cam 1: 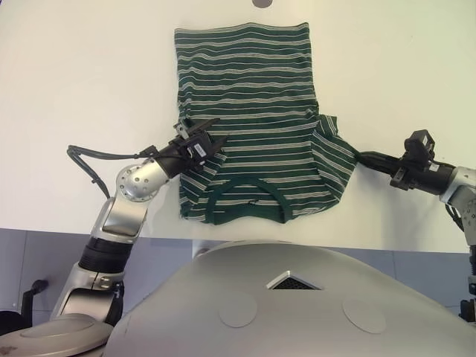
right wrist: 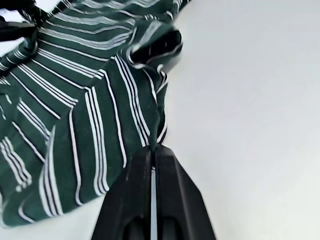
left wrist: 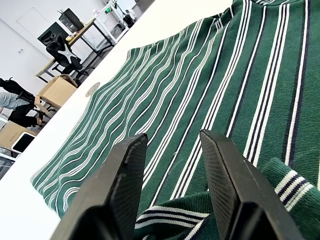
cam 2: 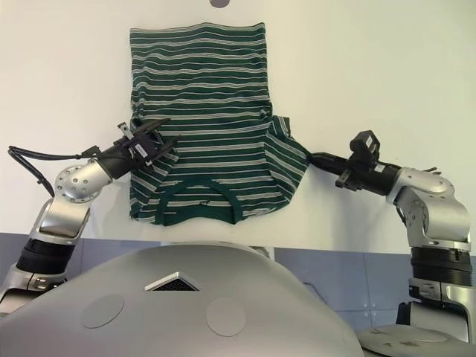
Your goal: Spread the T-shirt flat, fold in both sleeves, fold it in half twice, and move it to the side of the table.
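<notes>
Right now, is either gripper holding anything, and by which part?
The right gripper pinches the T-shirt by the edge of the sleeve on that side, jaws shut. The left gripper holds nothing, jaws open above it.

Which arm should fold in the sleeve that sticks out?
Right. The right gripper is shut on the edge of that sleeve; the left gripper hangs open over the other side of the T-shirt.

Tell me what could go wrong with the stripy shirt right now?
1. The right gripper pinches only a thin edge of the right sleeve; it could slip out mid-fold.
2. That sleeve is crumpled, so it might fold in lumpy.
3. The left gripper is open above the T-shirt, not holding it, so a pull from the right may drag the whole shirt sideways.
</notes>
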`<state>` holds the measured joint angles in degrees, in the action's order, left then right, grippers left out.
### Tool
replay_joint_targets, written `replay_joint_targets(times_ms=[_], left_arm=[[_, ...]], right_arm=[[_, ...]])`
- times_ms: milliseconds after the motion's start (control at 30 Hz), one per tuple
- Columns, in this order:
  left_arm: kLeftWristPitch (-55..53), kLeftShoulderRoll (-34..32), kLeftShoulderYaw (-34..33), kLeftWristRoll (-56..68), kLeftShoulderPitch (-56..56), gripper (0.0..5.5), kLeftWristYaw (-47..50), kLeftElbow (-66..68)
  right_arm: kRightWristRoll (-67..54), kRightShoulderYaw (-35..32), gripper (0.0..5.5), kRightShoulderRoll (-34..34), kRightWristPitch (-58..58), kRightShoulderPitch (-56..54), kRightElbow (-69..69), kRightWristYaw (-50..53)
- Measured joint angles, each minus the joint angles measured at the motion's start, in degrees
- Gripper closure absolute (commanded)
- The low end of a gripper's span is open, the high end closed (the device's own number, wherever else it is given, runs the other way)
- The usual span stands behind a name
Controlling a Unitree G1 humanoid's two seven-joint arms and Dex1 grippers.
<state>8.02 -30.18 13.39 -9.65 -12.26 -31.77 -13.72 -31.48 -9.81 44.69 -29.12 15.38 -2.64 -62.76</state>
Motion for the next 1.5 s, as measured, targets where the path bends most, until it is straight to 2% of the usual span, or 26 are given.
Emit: replay_joint_targets(times_ms=[267, 533, 700, 867, 1033, 1233, 1400, 1500], left_arm=[[0.1, 0.0, 0.1, -0.1, 0.3, 3.57, 0.0, 0.3], [0.2, 0.1, 1.1, -0.2, 0.4, 3.57, 0.0, 0.7], [0.2, 0.1, 1.3, -0.2, 0.7, 3.57, 0.0, 0.8], [0.2, 0.1, 1.6, -0.2, 0.9, 3.57, -0.1, 1.1], [0.2, 0.1, 1.7, -0.1, 1.6, 3.57, -0.5, 1.4], [0.2, -0.2, 1.4, 0.2, 1.7, 3.57, -1.0, 1.4], [0.2, -0.5, 0.2, 1.5, 1.9, 3.57, -1.5, 0.3], [4.8, -4.7, -3.3, 1.0, 1.2, 3.57, -2.0, -5.8]], right_arm=[[-2.6, -0.4, 5.48, -0.3, -1.1, 0.3, -8.2, -2.0], [-4.9, 4.8, 5.48, -4.6, -3.5, -3.9, -14.5, 0.8], [-3.3, 9.2, 5.48, -5.4, -3.4, -5.7, -15.9, 1.9], [6.1, 17.9, 5.48, -5.7, 0.9, -6.4, -15.0, 3.4], [11.5, 22.4, 5.48, -7.8, 4.6, -6.7, -13.3, 6.0], [10.8, 23.1, 4.40, -11.0, 5.2, -6.7, -13.0, 7.3], [4.3, 19.5, 3.43, -13.5, 3.4, -6.7, -16.1, 7.9], [8.5, 16.2, 2.72, -6.4, 7.4, -7.3, -15.2, 5.8]])
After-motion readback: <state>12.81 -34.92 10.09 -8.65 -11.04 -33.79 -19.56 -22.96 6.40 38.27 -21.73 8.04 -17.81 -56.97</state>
